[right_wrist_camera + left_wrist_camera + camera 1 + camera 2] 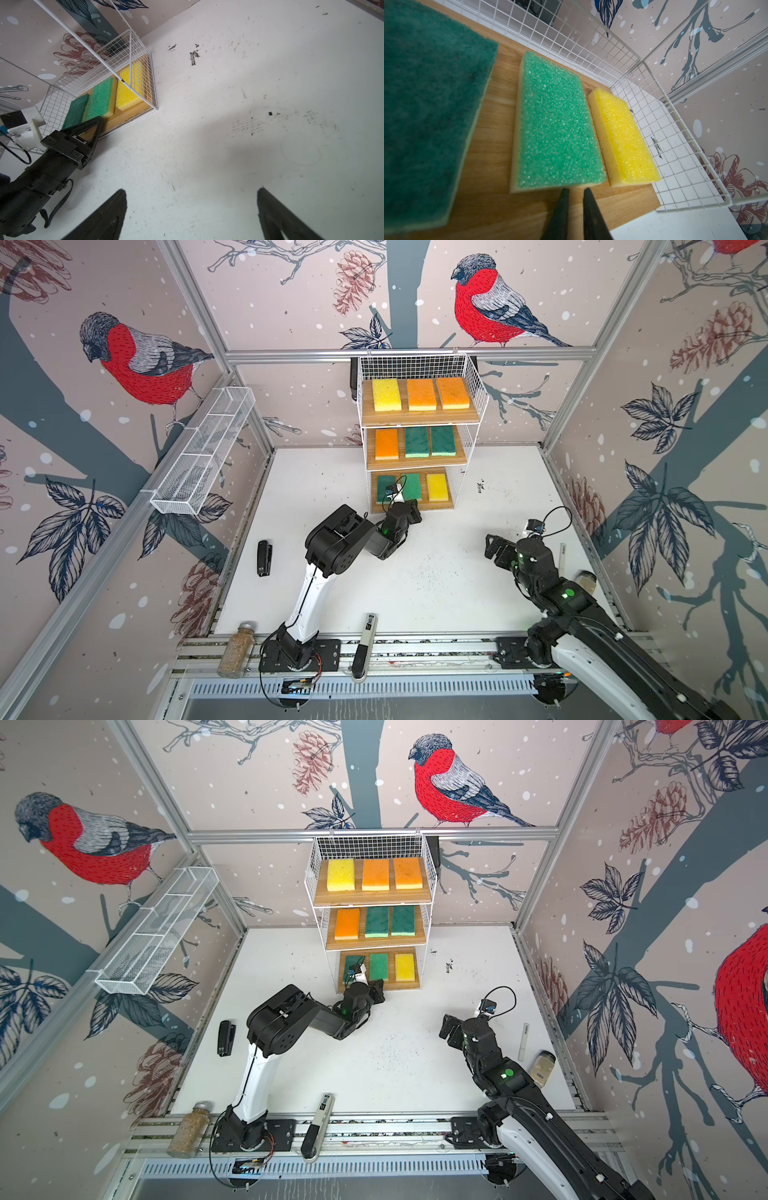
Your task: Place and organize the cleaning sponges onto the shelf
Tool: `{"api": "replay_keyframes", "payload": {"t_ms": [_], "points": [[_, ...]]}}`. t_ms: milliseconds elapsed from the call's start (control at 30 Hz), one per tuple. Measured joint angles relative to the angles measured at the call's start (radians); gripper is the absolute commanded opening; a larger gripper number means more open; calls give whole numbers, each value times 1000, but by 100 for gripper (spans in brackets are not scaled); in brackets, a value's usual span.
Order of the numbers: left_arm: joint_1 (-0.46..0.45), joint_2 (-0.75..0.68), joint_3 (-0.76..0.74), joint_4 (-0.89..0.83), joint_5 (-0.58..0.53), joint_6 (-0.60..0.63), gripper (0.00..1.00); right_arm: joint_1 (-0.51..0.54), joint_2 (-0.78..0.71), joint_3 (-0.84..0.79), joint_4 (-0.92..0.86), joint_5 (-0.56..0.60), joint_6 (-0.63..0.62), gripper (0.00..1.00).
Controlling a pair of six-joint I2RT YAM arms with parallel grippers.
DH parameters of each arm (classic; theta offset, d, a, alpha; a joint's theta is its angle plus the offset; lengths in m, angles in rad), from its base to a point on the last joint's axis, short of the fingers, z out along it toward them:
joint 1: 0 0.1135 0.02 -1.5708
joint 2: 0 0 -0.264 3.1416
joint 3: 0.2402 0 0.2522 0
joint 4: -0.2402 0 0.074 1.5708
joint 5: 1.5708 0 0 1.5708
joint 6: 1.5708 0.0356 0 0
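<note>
The shelf (415, 418) stands at the back centre with three sponges on each board. Its top board holds a yellow sponge (386, 394) and two orange ones. An orange sponge (387, 443) and two green ones lie on the middle board. On the bottom board lie a dark green sponge (425, 114), a lighter green sponge (556, 124) and a yellow sponge (623, 137). My left gripper (576, 190) is slightly open and empty, its tips at the lighter green sponge's near edge. My right gripper (191, 190) hangs open over bare table, right of the shelf.
A long white mesh basket (203, 456) hangs on the left wall. A black stapler (264, 558) lies left of the left arm. A spice jar (237, 649) and a marker (363, 647) rest on the front rail. Another jar (584, 580) and a ruler (563, 553) sit at the right edge.
</note>
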Motion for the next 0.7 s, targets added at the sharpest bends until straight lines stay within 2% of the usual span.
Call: {"api": "replay_keyframes", "payload": {"t_ms": [233,400,700], "points": [[0,-57,-92,20,-6,2,18,0,-3,0,0,-1,0,97],[0,-104,-120,15,7,48,21,0,-2,0,0,-1,1,97],[-1,-304,-272,19,24,132,25,0,54,14,14,-5,5,97]]}}
